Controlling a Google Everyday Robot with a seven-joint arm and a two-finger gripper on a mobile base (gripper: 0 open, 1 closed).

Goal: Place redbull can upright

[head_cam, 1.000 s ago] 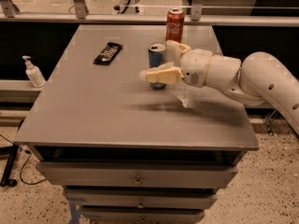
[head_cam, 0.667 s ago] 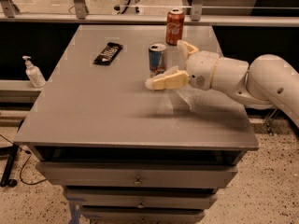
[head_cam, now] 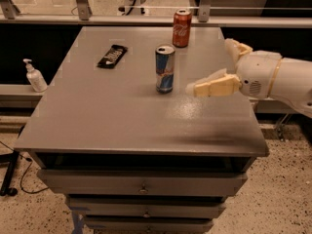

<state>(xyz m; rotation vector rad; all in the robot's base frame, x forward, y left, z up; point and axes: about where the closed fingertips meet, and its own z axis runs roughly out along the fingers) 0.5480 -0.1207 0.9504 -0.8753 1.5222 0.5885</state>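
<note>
In the camera view, the redbull can (head_cam: 165,68) stands upright on the grey table (head_cam: 122,111), near the middle and a little toward the back. The gripper (head_cam: 208,65) hovers just right of the can and clear of it. Its two pale fingers (head_cam: 214,86) are spread wide and hold nothing. A cola can (head_cam: 182,28) stands upright behind the redbull can. A black bar (head_cam: 112,55) lies to the left. A pump bottle (head_cam: 35,76) sits off the table's left side.
</note>
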